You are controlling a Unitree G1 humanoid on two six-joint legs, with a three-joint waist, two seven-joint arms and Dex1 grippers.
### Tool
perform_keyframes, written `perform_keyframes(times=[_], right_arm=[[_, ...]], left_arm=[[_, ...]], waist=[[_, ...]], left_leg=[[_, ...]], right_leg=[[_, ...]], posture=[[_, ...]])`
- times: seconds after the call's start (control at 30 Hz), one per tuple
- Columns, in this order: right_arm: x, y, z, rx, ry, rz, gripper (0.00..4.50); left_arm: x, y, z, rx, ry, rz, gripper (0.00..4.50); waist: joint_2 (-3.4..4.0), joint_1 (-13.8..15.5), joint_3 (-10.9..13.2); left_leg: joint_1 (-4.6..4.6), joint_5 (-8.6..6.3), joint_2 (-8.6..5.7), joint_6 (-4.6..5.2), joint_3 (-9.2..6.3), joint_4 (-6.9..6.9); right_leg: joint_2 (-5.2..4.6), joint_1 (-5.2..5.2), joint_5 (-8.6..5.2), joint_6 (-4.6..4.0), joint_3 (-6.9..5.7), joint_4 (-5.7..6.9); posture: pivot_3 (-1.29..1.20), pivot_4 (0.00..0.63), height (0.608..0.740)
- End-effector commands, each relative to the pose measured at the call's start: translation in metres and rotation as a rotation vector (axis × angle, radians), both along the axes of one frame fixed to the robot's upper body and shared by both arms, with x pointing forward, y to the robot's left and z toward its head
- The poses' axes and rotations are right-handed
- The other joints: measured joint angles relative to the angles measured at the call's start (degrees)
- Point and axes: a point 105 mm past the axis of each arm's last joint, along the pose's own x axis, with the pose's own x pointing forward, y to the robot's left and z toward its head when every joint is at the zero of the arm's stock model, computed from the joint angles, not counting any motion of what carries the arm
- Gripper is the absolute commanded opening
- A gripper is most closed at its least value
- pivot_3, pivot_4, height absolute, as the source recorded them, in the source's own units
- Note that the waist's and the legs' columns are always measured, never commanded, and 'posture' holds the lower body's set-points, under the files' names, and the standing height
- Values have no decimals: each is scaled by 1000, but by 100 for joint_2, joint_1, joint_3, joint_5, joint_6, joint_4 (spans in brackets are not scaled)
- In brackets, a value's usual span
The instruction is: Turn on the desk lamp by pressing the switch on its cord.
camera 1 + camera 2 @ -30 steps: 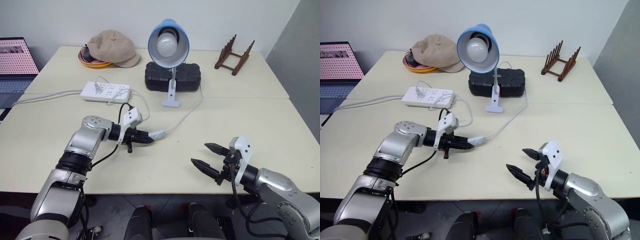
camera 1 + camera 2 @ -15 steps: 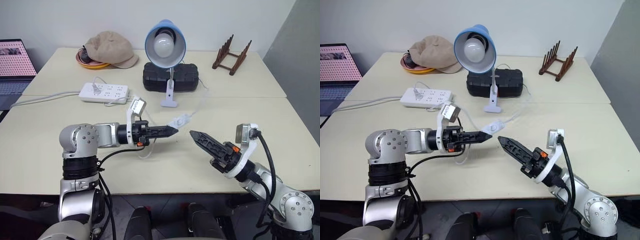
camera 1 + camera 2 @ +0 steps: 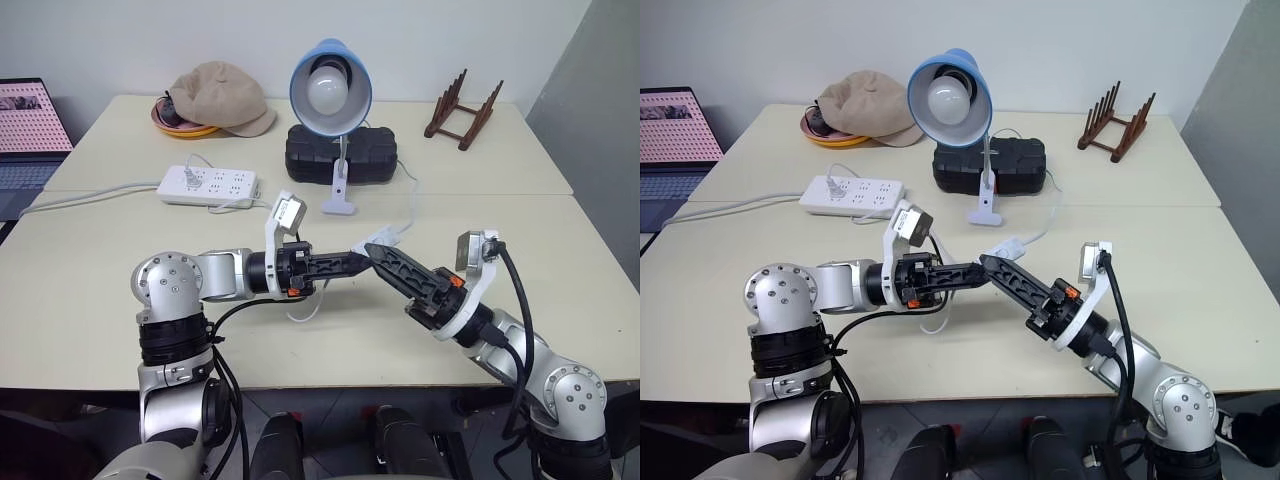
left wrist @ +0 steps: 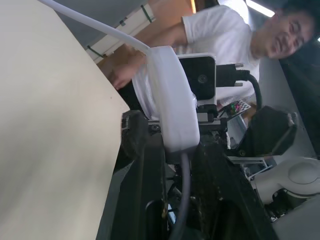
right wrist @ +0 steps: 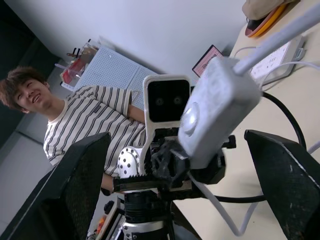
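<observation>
The left end effector (image 3: 352,262) is clenched on the switch (image 4: 170,100), holding it raised above the table (image 3: 80,270) near the centre of the frame; in the left wrist view the white switch body sits clamped at the tips with the cord (image 3: 408,215) running out of both ends. Lifting it this way appears meant to steady the switch and turn its button toward the other arm.

The right end effector (image 3: 992,265) is spread wide, its 2 fingers (image 5: 75,185) flanking the switch in the right wrist view, where a round button shows on the facing side. In the head views its tips meet the left tips at the switch, though actual contact cannot be confirmed.

The lamp (image 3: 331,85) stands upper centre, its blue shade facing the camera and the bulb unlit, so the press is judged not yet done. The cord runs from the lamp base down to the switch, slack enough to allow the lift. A power strip (image 3: 207,185) lies left of the lamp, a cap (image 3: 222,95) behind it.

The next move likely needs 1 right finger pushing the button while the left holds firm.
</observation>
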Motion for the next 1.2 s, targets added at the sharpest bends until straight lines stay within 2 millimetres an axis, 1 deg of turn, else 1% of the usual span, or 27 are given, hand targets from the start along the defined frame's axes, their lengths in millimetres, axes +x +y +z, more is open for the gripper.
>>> perform_keyframes(times=[0.03, 0.13, 0.33, 0.4, 0.43, 0.53, 0.57, 0.73, 0.8, 0.9, 1.0, 1.1, 1.2], right_arm=[[-2, -1, 8, 29, -17, -2, 4500], [-3, 0, 7, 24, -14, 3, 4500], [-6, 0, 7, 24, -13, 10, 4500], [-7, 1, 6, 22, -15, 18, 4138], [-8, 1, 7, 23, -17, 22, 4047], [-8, 1, 7, 24, -18, 26, 3337], [-8, 1, 7, 24, -18, 26, 3033], [-9, 1, 7, 27, -16, 26, 1931], [-9, 1, 7, 28, -16, 27, 1417], [-10, 2, 7, 26, -20, 35, 840], [-10, 2, 7, 21, -21, 39, 694], [-11, 2, 7, 15, -25, 40, 680], [-9, 1, 2, -51, -39, 25, 666]], left_arm=[[-12, -2, 6, -19, -37, -37, 387], [-15, -2, 3, -15, -31, -38, 387], [-13, -2, 4, -20, -20, -34, 387], [-13, -2, 4, -20, -19, -40, 387], [-13, -1, 4, -19, -17, -40, 387], [-12, 0, 3, -17, -11, -37, 387], [-12, 1, 3, -16, -11, -37, 387], [-14, 0, 2, -14, -14, -44, 387], [-14, 0, 3, -15, -15, -46, 387], [-13, 0, 4, -19, -16, -46, 387], [-14, -1, 4, -20, -17, -48, 387], [-15, -1, 4, -21, -18, -52, 387], [-15, -2, 4, -19, -17, -55, 387]], waist=[[0, 0, 0], [0, 1, 0], [0, 1, 0], [0, 2, 0], [0, 1, 0], [0, 1, 0], [0, 1, 0], [0, 1, 0], [0, 1, 0], [0, 1, 0], [0, 1, 0], [0, 1, 0], [0, 2, 0]], left_leg=[[0, 0, 0, 0, 0, 0], [0, 0, 0, 0, 0, 0], [0, 0, 0, 0, 1, 0], [0, 0, 0, 0, 1, 0], [-1, 0, -1, 0, 1, 0], [-1, 0, 0, 0, 1, -1], [-1, 0, 0, 0, 1, -1], [-3, 0, -1, -1, 1, -1], [-3, 0, 0, -1, 1, -1], [-3, -1, 0, -1, 1, -3], [-5, -1, 0, 0, 1, -4], [-6, -1, 0, -1, 1, -4], [-6, -1, 0, -1, 1, -5]], right_leg=[[0, 0, 0, 0, 1, 0], [0, 0, 0, 0, 0, 0], [0, 0, -1, -1, 1, -2], [0, 0, -1, -2, 1, -3], [0, 0, -1, -2, 1, -3], [0, -1, -1, -2, 1, -4], [0, -1, -1, -2, 1, -5], [-1, -2, -1, -2, 1, -8], [-1, -2, -1, -2, 2, -9], [-1, -3, -2, -3, 1, -10], [0, -4, -2, -3, 1, -11], [-1, -4, -2, -3, 1, -14], [-1, -4, -2, -3, 1, -14]], posture=[[0, 150, 740], [0, 150, 740], [0, 150, 740], [0, 150, 740], [0, 150, 740], [0, 150, 740], [0, 150, 740], [0, 150, 740], [0, 150, 740], [0, 150, 740], [0, 150, 740], [0, 150, 740], [0, 150, 740]])
